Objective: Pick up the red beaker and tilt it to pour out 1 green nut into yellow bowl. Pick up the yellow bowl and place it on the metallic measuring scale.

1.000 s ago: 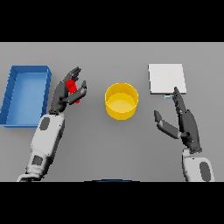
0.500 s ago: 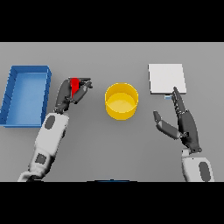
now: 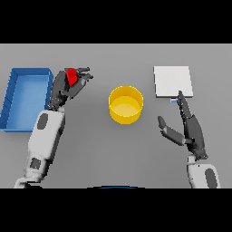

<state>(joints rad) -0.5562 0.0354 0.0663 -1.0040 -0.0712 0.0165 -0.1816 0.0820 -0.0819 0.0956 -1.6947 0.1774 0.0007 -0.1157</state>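
Gripping small red beaker (image 3: pixel 71 76), left hand (image 3: pixel 68 86), round yellow bowl (image 3: pixel 126 104) apart

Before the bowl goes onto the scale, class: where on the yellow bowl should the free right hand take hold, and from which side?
Probably the rim and wall on the right side of the yellow bowl. It stands upright with its mouth open upward, so a thumb inside and fingers outside could pinch the wall. The open right hand lies on that side, near the scale; the left hand holds the red beaker.

No readable text or markings.
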